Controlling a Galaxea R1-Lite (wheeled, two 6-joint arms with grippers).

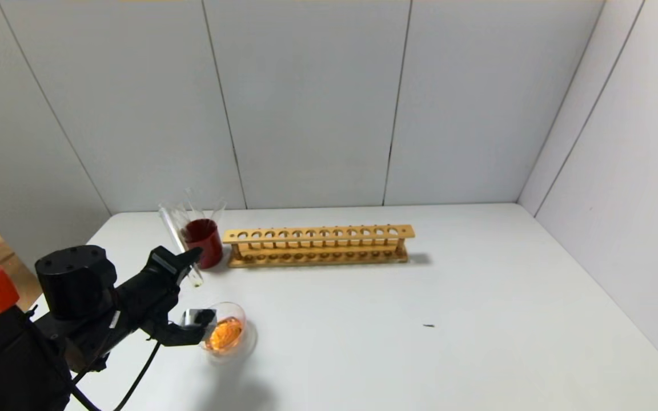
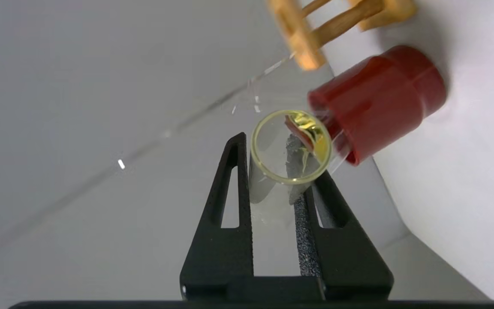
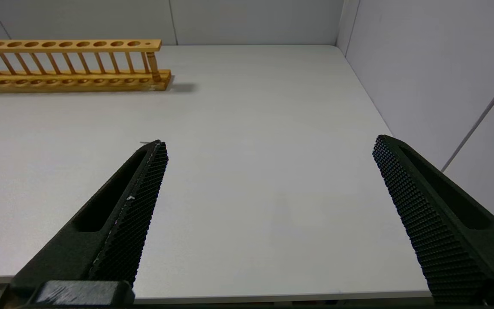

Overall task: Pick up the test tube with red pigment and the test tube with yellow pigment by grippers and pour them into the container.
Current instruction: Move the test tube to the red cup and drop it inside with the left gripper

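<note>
The test tube with yellow pigment (image 2: 290, 148) sits pinched in my left pincer (image 2: 279, 180), just beside the dark red cup (image 1: 203, 241); only a thin yellow film clings inside it, so I think it is poured out; the container (image 1: 227, 333) on the table (image 1: 420, 319) holds orange liquid, right by my pincer; my left arm reaches low and forward; my right pincer (image 3: 268, 184) hangs wide open, holding nothing.
</note>
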